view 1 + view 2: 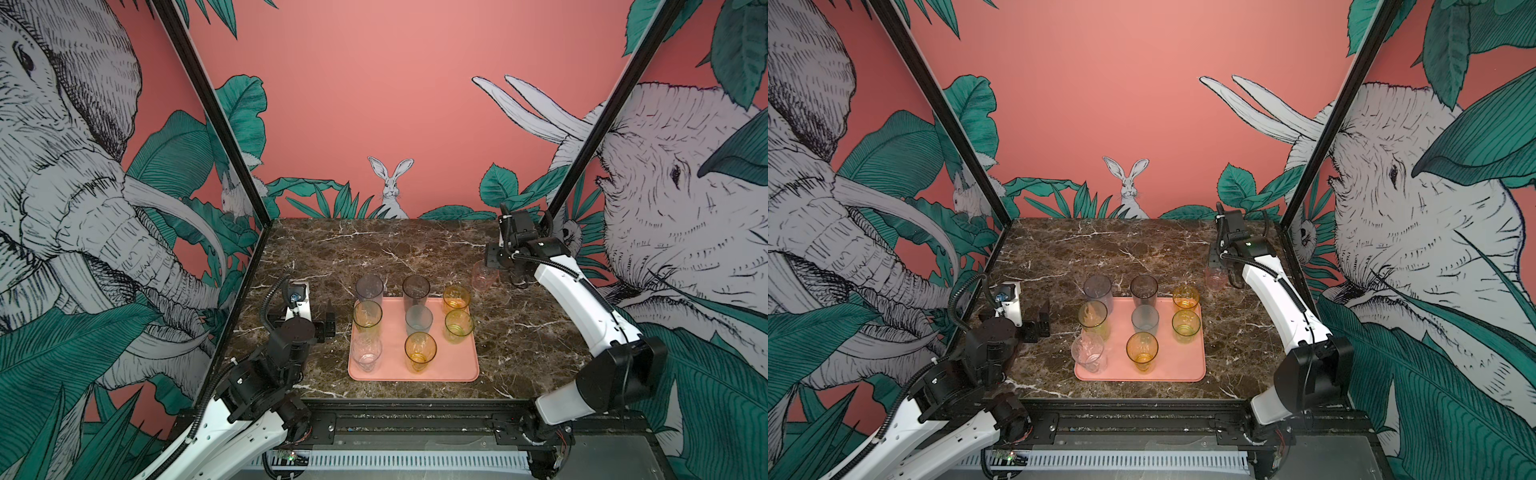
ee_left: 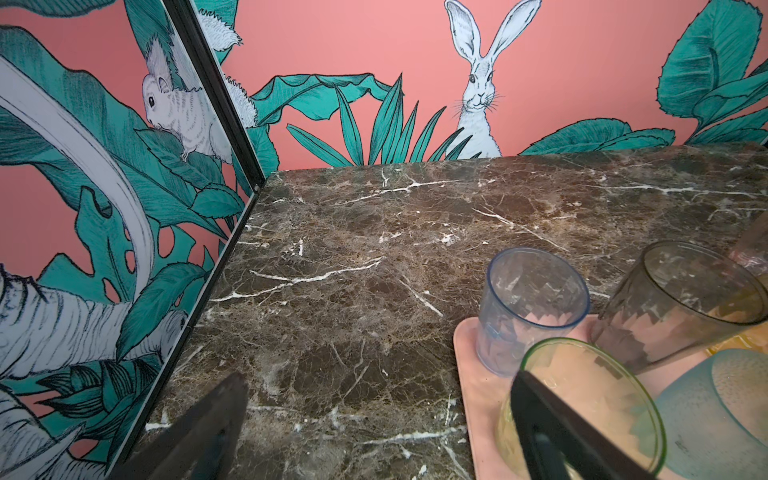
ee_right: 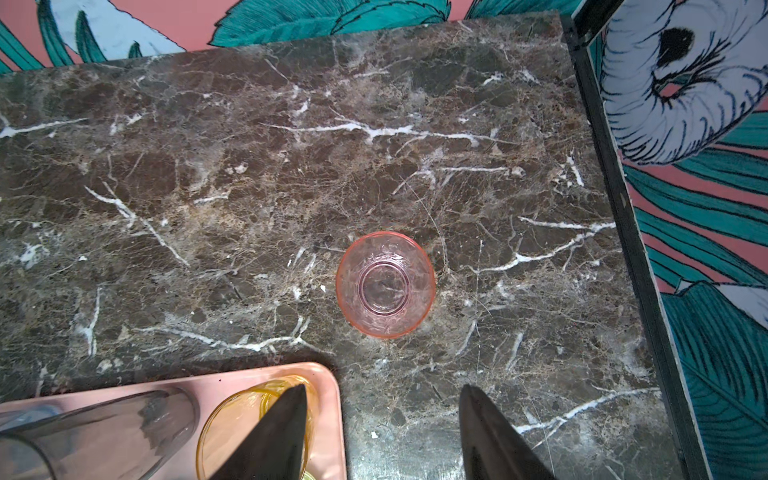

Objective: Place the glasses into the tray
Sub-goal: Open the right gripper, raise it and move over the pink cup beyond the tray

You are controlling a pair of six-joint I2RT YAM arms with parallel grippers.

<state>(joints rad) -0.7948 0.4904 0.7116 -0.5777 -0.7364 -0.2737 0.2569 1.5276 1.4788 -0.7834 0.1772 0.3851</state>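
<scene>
**Desk:** Where's the pink glass (image 1: 484, 274)?

**Photographer:** Upright on the worktop (image 1: 374, 249), right of centre, off the upper-right corner of the tray (image 1: 457, 361). It is just below the right pincer (image 3: 384, 388), spread and empty. Right arm nearest.

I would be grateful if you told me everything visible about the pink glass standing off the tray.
The pink glass is a short translucent tumbler, plastic or glass by its look, its round rim wider than its ringed base. It stands upright, mouth up, empty, on the brown marble table, just beyond the far right corner of the salmon tray and apart from it. Only the table touches it; the right gripper hangs above, jaws open, not around it.
</scene>
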